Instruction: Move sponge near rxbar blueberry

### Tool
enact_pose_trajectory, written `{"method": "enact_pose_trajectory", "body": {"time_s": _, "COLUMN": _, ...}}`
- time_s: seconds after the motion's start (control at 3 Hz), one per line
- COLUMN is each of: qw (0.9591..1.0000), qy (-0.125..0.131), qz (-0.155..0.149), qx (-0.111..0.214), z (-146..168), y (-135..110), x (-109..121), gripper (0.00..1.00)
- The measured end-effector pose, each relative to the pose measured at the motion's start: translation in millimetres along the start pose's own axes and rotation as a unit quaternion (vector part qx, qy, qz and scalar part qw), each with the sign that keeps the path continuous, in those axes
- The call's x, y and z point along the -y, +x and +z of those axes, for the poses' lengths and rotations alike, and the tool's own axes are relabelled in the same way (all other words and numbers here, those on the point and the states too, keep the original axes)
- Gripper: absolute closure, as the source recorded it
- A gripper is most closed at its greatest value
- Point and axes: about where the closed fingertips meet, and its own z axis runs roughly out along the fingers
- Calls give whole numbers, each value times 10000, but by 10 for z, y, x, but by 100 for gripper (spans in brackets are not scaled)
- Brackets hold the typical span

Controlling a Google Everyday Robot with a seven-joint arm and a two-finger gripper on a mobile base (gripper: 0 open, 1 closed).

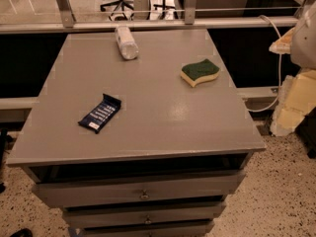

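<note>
The sponge (199, 72), dark green on top over pale yellow foam, lies flat on the right back part of the grey cabinet top (163, 117). The rxbar blueberry (99, 113), a dark blue wrapper with white lettering, lies at an angle on the left front part, well apart from the sponge. My arm shows as pale blocky shapes at the right edge of the view, beside the cabinet and off its top. The gripper (292, 107) is there, to the right of the sponge, touching nothing.
A clear plastic bottle (127, 42) lies on its side at the back of the cabinet top. Drawers (143, 194) run down the front below. A metal rail (148, 24) crosses behind. A white cable (276, 58) hangs at the right.
</note>
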Motion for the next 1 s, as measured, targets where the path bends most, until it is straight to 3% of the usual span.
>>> {"method": "enact_pose_trajectory", "body": {"time_s": 0.33, "qw": 10000, "qy": 1, "qz": 0, "qx": 0, "z": 0, "y": 0, "x": 0, "gripper": 0}}
{"method": "enact_pose_trajectory", "body": {"time_s": 0.67, "qw": 9993, "qy": -147, "qz": 102, "qx": 331, "z": 89, "y": -100, "x": -50, "gripper": 0}}
{"method": "enact_pose_trajectory", "body": {"time_s": 1.0, "qw": 9931, "qy": -340, "qz": 140, "qx": 1112, "z": 272, "y": -605, "x": -159, "gripper": 0}}
